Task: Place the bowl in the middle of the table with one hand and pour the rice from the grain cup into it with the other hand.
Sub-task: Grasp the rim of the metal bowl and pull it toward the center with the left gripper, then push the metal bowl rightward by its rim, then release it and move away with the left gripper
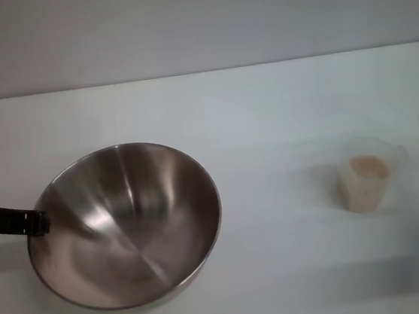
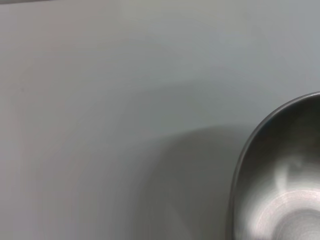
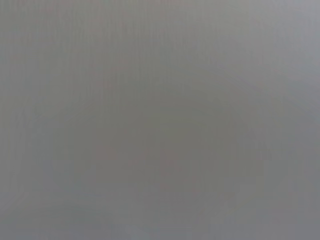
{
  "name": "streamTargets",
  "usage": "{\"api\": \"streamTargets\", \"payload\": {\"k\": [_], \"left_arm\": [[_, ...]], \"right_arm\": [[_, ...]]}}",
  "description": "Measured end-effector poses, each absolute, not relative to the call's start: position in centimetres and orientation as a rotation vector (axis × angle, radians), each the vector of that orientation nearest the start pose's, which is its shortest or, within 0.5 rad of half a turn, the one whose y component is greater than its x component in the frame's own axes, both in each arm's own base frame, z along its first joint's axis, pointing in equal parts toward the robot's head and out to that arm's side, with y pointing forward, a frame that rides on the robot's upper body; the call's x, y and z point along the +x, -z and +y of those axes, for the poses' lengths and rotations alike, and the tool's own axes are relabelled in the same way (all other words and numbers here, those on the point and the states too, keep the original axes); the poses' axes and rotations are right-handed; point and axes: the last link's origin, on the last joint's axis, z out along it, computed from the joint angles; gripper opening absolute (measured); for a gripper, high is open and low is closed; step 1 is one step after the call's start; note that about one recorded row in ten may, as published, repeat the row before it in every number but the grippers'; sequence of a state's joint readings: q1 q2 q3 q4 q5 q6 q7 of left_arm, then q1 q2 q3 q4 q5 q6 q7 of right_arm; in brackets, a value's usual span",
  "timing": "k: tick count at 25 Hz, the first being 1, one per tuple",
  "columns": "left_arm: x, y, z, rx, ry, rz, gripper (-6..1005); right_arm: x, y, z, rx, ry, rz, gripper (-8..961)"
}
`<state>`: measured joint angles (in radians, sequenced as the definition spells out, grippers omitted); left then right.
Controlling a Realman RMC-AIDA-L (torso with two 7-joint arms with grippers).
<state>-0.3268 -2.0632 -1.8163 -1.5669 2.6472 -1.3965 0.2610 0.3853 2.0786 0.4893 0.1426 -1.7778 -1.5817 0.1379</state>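
Observation:
The bowl [image 1: 126, 219], a wide shiny steel one, is on the left half of the white table [image 1: 264, 105], tipped a little. My left gripper [image 1: 39, 222] comes in from the left edge as a black finger clamped on the bowl's left rim. In the left wrist view only part of the bowl [image 2: 280, 190] shows, with its shadow on the table beside it. The grain cup [image 1: 365, 177], small and clear, stands upright on the right side, well apart from the bowl. Pale beige rice [image 1: 367, 168] fills it. My right gripper shows in no view.
The table's far edge [image 1: 200, 72] runs across the back against a grey wall. The right wrist view shows only a plain grey surface. Bare tabletop [image 1: 282, 194] lies between bowl and cup.

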Motion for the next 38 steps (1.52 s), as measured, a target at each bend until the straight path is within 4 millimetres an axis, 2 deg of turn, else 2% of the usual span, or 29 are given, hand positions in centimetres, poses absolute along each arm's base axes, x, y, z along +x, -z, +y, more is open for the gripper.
{"api": "streamTargets", "payload": {"k": [15,17,28,36,37,38], "left_arm": [[-23.1,-6.3,34.5,-2.075,-0.155,-1.352,70],[-22.7,-6.7,34.8,-2.089,-0.111,-1.371,44],[-20.9,-7.8,36.2,-2.148,0.078,-1.429,45],[-19.2,-6.9,37.1,-2.202,0.112,-1.427,45],[-18.0,-6.0,37.7,-2.237,0.122,-1.419,45],[-17.9,-5.8,37.8,-2.243,0.120,-1.416,45]], "right_arm": [[32.0,-3.1,29.4,-1.313,-0.911,0.344,680],[32.0,-3.1,29.4,-1.313,-0.911,0.344,680],[32.0,-3.0,29.4,-1.316,-0.911,0.344,679],[32.0,-3.0,29.5,-1.320,-0.925,0.355,679],[31.9,-3.0,29.6,-1.321,-0.931,0.357,679],[31.9,-3.0,29.6,-1.321,-0.931,0.357,679]]}}
